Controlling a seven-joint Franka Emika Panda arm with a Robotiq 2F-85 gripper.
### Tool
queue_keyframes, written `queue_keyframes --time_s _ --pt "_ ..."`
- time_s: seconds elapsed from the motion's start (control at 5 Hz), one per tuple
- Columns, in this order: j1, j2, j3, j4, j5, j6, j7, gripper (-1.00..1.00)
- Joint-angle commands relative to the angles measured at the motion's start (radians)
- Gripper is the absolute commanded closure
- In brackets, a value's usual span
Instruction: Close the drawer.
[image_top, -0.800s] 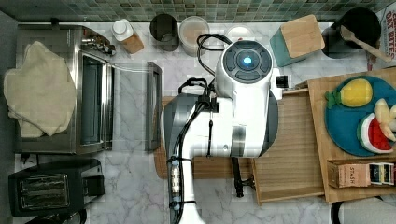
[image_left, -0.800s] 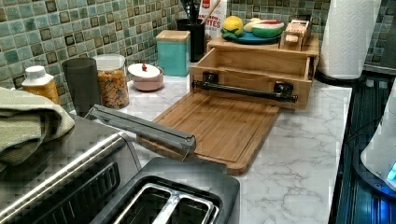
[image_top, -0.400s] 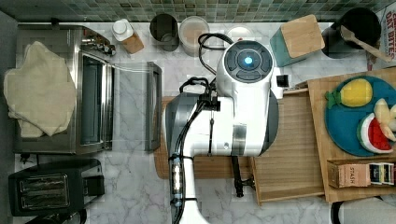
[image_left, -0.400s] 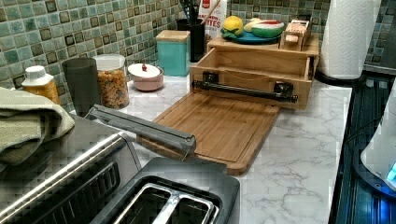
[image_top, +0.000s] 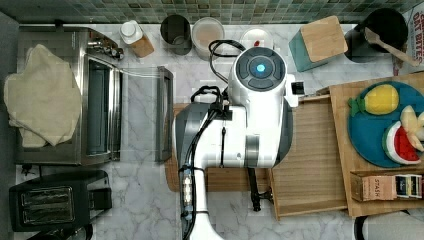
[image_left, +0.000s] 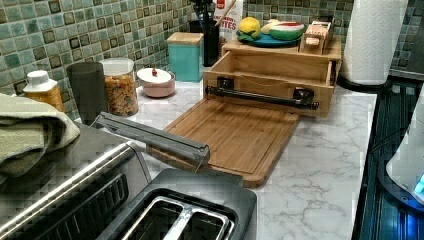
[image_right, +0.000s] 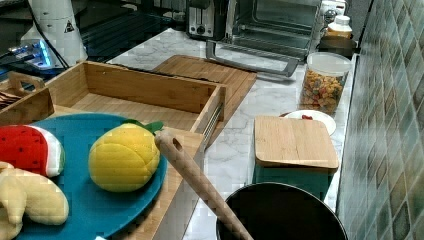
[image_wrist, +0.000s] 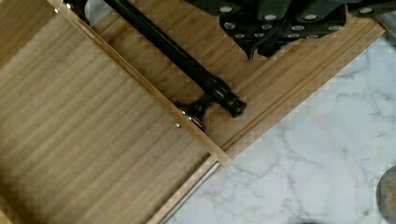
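Light-wood drawer with black bar handle (image_left: 272, 75) stands pulled out over darker rounded-corner wooden cutting board (image_left: 232, 137). Round blue plate of toy fruit (image_left: 265, 39) sits on cabinet above. Steel toaster oven (image_top: 95, 117) at top view's left, black toaster (image_top: 55, 200) below it.

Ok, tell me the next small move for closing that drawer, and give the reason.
Probably bring the gripper down against the black handle bar and push toward the cabinet. The drawer stands pulled out, its empty bottom exposed, its front panel over the cutting board. In the wrist view the gripper hangs on the cutting board's side of the bar, apparently not touching it.
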Motion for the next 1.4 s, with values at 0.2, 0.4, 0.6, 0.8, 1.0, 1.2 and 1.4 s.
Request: queue_keyframes --time_s 0.2,0.4,0.6,0.8,1.0,1.2,1.4 --pt "0.048 -0.126 0.049 -0.212 -0.065 0.079 -0.224 1.00" --pt "0.053 -0.191 0.056 -0.319 -0.027 0.166 -0.271 1.00" --pt "0.055 -0.226 0.072 -0.391 -0.027 0.233 -0.279 1.00" --pt "0.053 -0.247 0.089 -0.464 -0.084 0.313 -0.366 1.00" --pt "0.049 -0.230 0.080 -0.515 -0.118 0.398 -0.426 1.00" --pt "0.055 -0.191 0.049 -0.555 -0.138 0.469 -0.475 1.00" --pt "0.053 -0.159 0.032 -0.591 -0.126 0.537 -0.525 1.00"
